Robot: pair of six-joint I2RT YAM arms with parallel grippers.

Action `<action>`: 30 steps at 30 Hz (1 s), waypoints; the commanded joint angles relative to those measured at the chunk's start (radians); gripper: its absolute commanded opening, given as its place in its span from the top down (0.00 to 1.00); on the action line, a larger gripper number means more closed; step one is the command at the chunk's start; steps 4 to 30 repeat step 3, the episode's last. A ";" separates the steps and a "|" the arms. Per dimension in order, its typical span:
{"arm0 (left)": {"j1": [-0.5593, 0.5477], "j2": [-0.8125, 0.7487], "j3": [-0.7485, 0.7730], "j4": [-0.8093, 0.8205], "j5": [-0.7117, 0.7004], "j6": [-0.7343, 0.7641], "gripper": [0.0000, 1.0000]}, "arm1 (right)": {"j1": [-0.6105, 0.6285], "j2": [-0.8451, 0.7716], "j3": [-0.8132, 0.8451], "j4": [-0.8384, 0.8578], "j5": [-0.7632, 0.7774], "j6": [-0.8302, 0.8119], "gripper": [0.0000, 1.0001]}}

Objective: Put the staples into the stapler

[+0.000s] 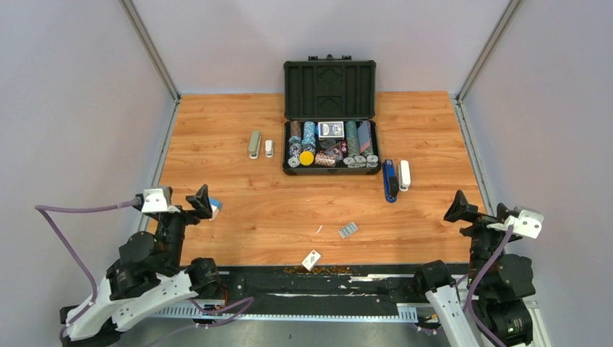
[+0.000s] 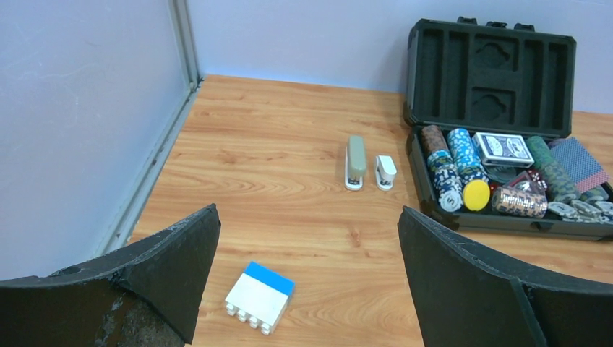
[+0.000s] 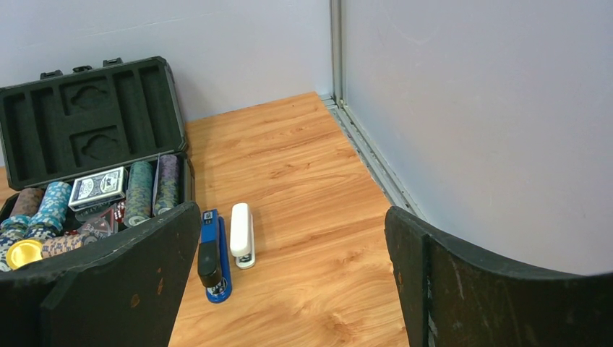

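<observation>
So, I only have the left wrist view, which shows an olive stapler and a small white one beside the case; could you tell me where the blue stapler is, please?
Observer: The blue stapler lies just off the near right corner of the open case, side by side with another white stapler.
Operator: Thank you. And where are the staples?
Observer: The staples lie bare on the table in front of the case, apart from the blue stapler.
Operator: Are the right fingers free?
Observer: Yes, the right fingers are open and empty.
</observation>
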 commanded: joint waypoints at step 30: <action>0.031 0.024 -0.005 0.036 0.036 0.021 0.00 | -0.004 -0.003 -0.003 0.037 0.003 -0.014 0.00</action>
